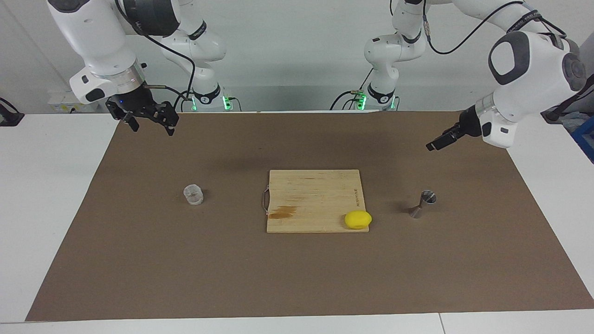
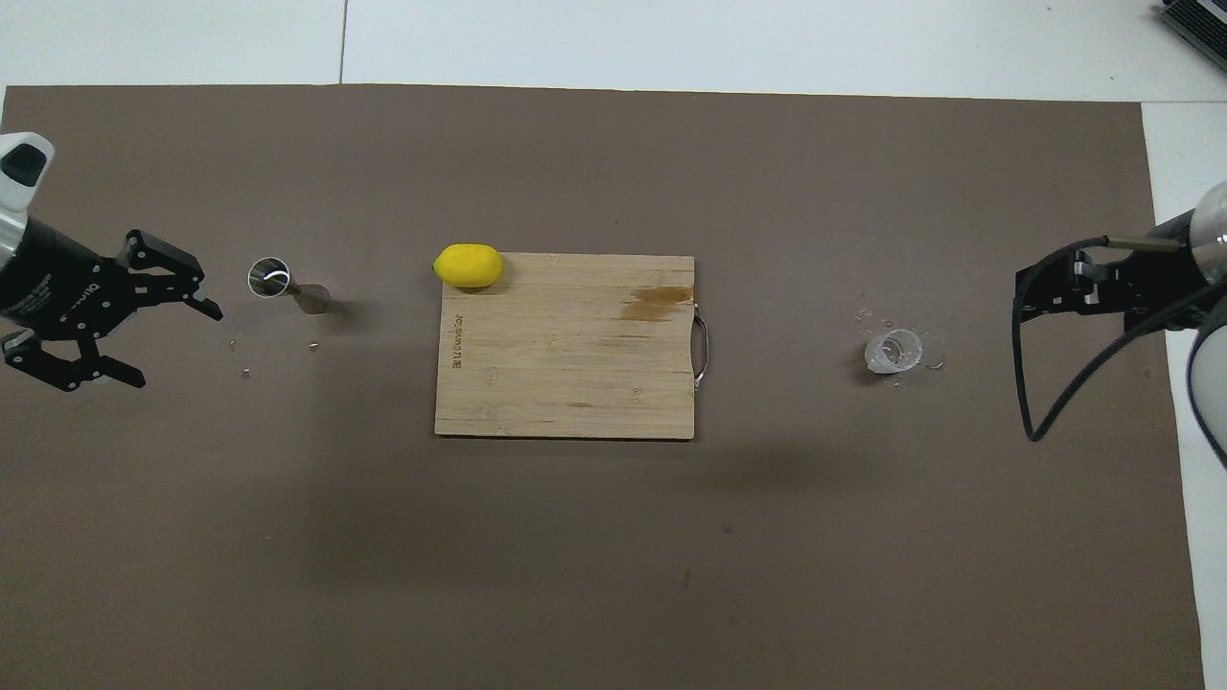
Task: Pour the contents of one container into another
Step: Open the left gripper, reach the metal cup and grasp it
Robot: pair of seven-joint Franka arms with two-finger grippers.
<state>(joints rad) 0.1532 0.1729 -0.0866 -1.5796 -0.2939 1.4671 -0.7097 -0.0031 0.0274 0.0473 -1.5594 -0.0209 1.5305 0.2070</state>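
The small clear frosted cup point(image 1: 193, 195) point(image 2: 893, 352) stands upright on the brown mat toward the right arm's end of the table. The shiny metal hourglass jigger point(image 1: 423, 204) point(image 2: 288, 287) stands on the mat toward the left arm's end. My left gripper point(image 1: 431, 146) point(image 2: 177, 345) hangs open over the mat beside the jigger, apart from it and holding nothing. My right gripper point(image 1: 153, 129) point(image 2: 1030, 292) is raised and open over the mat's edge at the cup's end, well clear of the cup.
A wooden cutting board point(image 1: 315, 190) point(image 2: 566, 383) with a metal handle lies mid-table between cup and jigger. A yellow lemon-like lump point(image 1: 358, 219) point(image 2: 469, 265) sits at its corner on the jigger's side. Tiny specks dot the mat near both containers.
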